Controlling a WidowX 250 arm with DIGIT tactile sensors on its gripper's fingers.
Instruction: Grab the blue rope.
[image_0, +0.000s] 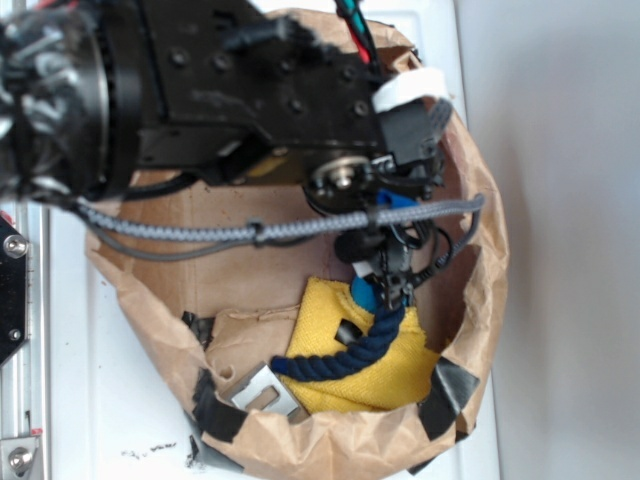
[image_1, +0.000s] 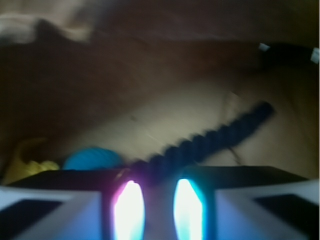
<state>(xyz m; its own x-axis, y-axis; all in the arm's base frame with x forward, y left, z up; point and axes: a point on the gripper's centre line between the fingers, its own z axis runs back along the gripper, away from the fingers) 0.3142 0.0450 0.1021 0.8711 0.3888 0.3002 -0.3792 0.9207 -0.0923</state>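
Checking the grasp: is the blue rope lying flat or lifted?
Lying flat: the blue rope rests in the bag, not held by the gripper; its far end rests low.

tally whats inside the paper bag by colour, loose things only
dark navy: 1, the blue rope
yellow: 1, the cloth
light blue: 1, a small ball, partly hidden by the hand in the exterior view
silver-gray: 1, a slotted metal piece
total: at least 4

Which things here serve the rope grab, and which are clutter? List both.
For the job: blue rope, tool.
Lying about: yellow cloth, light-blue ball, paper bag, slotted metal piece.
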